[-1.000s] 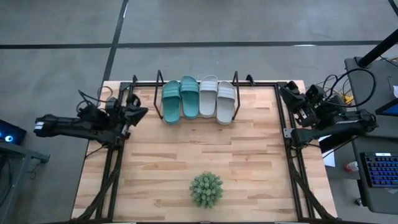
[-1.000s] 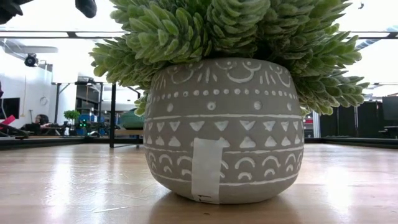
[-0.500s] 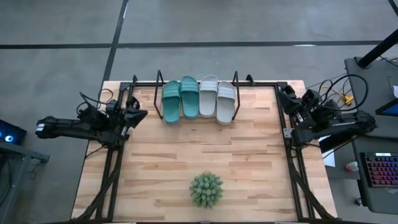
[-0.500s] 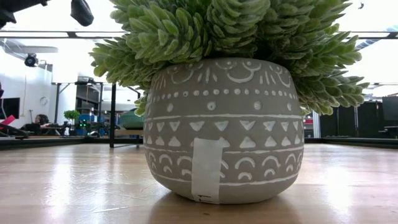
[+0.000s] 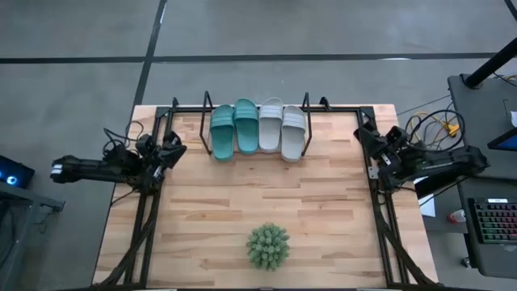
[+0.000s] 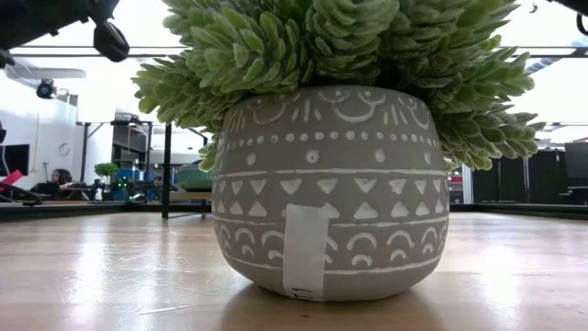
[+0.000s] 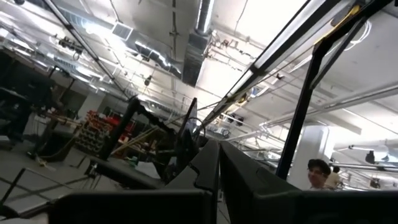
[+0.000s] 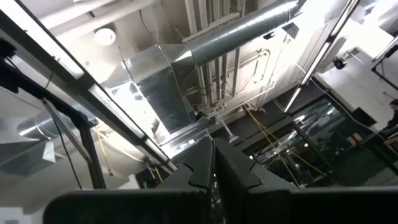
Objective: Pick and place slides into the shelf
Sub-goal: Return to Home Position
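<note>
All four slides (image 5: pixel 258 128) sit in the shelf (image 5: pixel 207 105) at twelve o'clock; left hand (image 5: pixel 172 149) and right hand (image 5: pixel 361 137) pinched together, empty.

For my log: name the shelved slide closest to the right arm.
The pale grey rubbery slide sandal ending the row; its grey twin and both teal slides sit farther left.

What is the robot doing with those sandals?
Nothing is being carried right now. The teal slides and the grey slides all stand side by side in the shelf at the back of the table. The left gripper is shut and empty by the table's left edge. The right gripper is shut and empty by the right edge. A potted plant sits near the front.
</note>
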You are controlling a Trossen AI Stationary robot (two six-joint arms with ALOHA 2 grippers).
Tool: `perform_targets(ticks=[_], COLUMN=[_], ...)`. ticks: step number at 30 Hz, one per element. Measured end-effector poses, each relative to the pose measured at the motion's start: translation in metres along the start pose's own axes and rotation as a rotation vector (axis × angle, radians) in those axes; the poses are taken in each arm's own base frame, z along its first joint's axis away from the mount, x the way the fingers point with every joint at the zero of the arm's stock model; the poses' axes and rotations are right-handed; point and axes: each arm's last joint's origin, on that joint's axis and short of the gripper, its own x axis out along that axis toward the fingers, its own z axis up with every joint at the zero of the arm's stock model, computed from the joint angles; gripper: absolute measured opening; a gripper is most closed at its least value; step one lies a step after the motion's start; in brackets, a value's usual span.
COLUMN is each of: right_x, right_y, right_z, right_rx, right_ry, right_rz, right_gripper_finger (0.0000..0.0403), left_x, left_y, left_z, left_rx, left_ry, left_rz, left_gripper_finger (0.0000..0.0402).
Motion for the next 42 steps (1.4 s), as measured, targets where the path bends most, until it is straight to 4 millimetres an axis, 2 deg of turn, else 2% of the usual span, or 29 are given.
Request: perform_targets(ticks=[12, 17, 28, 42], right_x=[-0.029, -0.044, -0.044, -0.044], right_y=[-0.017, -0.023, -0.022, -0.027], right_z=[-0.018, -0.022, -0.025, -0.04], right_rx=[0.005, 0.002, -0.061, -0.103], right_ry=[-0.027, -0.05, -0.006, 0.144], right_rz=[0.012, 0.03, 0.084, 0.047], right_gripper_finger=[0.0009, 0.0008, 0.0008, 0.0008], left_x=[-0.023, -0.025, -0.025, -0.024], left_y=[0.013, 0.013, 0.015, 0.018], left_z=[-0.022, -0.022, -0.027, -0.036], left_rx=[-0.034, -0.009, 0.026, 0.037], left_ry=[-0.044, -0.045, 0.007, 0.097], left_rz=[0.006, 0.006, 0.025, 0.037], left_gripper_finger=[0.0, 0.0, 0.0, 0.0])
